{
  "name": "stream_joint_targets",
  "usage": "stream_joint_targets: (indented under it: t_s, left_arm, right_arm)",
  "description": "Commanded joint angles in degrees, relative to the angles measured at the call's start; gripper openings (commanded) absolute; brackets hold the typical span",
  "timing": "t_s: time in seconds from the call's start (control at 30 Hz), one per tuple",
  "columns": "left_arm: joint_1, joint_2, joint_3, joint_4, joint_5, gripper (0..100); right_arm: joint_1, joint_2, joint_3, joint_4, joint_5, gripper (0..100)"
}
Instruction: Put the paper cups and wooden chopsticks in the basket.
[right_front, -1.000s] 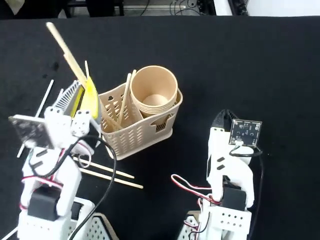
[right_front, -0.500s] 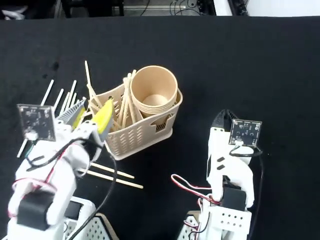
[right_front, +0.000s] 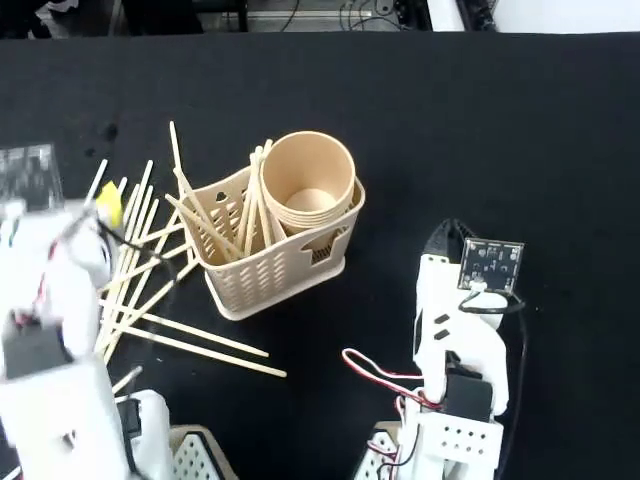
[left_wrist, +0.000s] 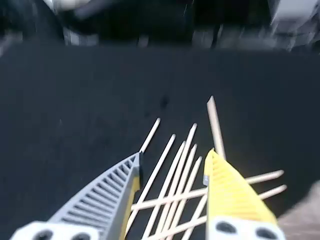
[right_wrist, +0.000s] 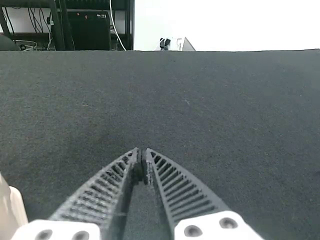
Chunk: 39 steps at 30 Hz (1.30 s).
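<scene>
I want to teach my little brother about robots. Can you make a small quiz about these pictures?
1. True or false: the paper cups sit inside the basket.
2. Fill in: the right hand is ____ (open or shut).
3. Where do the loose wooden chopsticks lie? A on the table beside the basket; B inside the cups; C in the right hand.
Key: 1 true; 2 shut; 3 A.

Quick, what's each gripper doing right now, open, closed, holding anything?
Left gripper: open, empty, above loose chopsticks on the table.
Right gripper: shut, holding nothing.
</scene>
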Motion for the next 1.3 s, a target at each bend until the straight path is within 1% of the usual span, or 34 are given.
stream_joint_targets:
  t_s: [0.0, 0.13, 0.3, 0.47, 0.53, 0.67, 0.8, 0.93, 1.0, 1.13, 1.2, 1.27]
  left_arm:
    - [-2.7, 18.4, -5.1, -5.5, -5.0, 21]
    - [-3.9, 33.8, -12.5, -5.5, -7.4, 21]
    - [-4.2, 51.7, -21.8, -5.5, -7.5, 22]
    - [-4.1, 65.4, -29.1, -5.5, -7.6, 22]
    - [-3.4, 69.5, -30.9, -5.4, -9.1, 22]
    - [0.2, 74.6, -32.6, -1.7, -13.2, 22]
    - [2.4, 77.3, -34.8, -1.0, -13.5, 21]
    - [2.2, 81.4, -37.0, -1.1, -13.5, 21]
    - [1.6, 84.0, -38.8, -1.1, -13.9, 17]
    - [0.6, 89.9, -43.7, -1.0, -13.9, 3]
    - [-0.1, 91.8, -45.3, -0.6, -13.9, 4]
    - [-1.0, 91.6, -46.0, -0.6, -13.9, 3]
  right_arm:
    - [-0.6, -2.6, -0.6, 0.2, 0.6, 1.3]
    - [-0.6, -2.6, -0.6, 0.2, 0.6, 1.3]
    - [-0.6, -2.6, -0.6, 0.2, 0.6, 1.3]
    - [-0.6, -2.6, -0.6, 0.2, 0.6, 1.3]
    - [-0.6, -2.6, -0.6, 0.2, 0.6, 1.3]
    - [-0.6, -2.6, -0.6, 0.2, 0.6, 1.3]
    - [-0.6, -2.6, -0.6, 0.1, 0.6, 1.3]
    - [-0.6, -2.6, -0.6, 0.1, 0.6, 1.3]
    - [-0.6, -2.6, -0.6, 0.1, 0.6, 1.3]
    - [-0.6, -2.6, -0.6, 0.1, 0.6, 1.3]
    - [-0.6, -2.6, -0.6, 0.1, 0.6, 1.3]
    - [-0.6, -2.6, -0.6, 0.1, 0.6, 1.3]
